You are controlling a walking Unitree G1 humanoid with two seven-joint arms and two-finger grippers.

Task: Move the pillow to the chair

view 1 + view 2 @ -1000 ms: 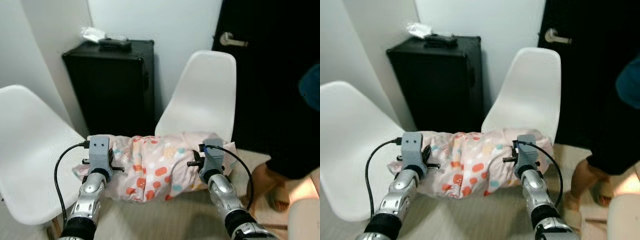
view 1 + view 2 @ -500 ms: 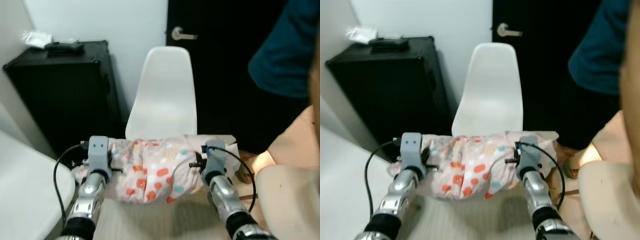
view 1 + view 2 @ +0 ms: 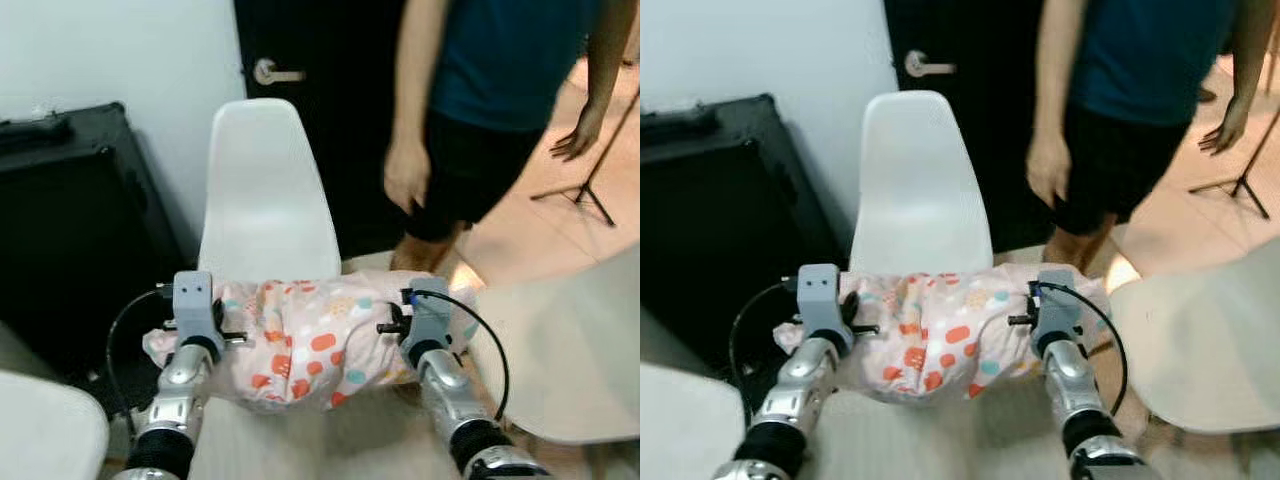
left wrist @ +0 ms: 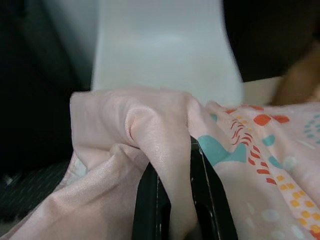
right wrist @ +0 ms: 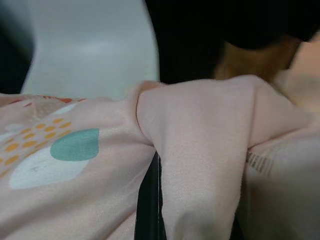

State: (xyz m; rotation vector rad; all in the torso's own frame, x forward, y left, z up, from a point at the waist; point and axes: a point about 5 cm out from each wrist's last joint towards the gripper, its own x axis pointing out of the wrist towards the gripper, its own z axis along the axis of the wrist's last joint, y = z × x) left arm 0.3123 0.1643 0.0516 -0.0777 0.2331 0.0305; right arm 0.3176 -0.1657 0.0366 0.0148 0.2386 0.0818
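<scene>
A pale pink pillow (image 3: 310,340) with orange, teal and white spots hangs between my two arms, in front of a white chair (image 3: 262,190). My left gripper (image 4: 171,200) is shut on a fold of the pillow at its left end. At the pillow's right end my right gripper (image 5: 172,200) is shut on another fold of the fabric. The cloth covers most of the black fingers (image 4: 147,210). The chair's seat lies just behind the pillow, partly hidden by it.
A person (image 3: 480,110) in a dark teal shirt and black shorts stands right of the chair, before a black door (image 3: 320,60). A black case (image 3: 70,200) stands at the left. Another white chair (image 3: 570,350) is at the right, a third seat (image 3: 45,430) at lower left.
The camera has swung to the right: the black case and the middle chair have slid left, and the person and the right chair have come into view. The pillow stays held between both grippers.
</scene>
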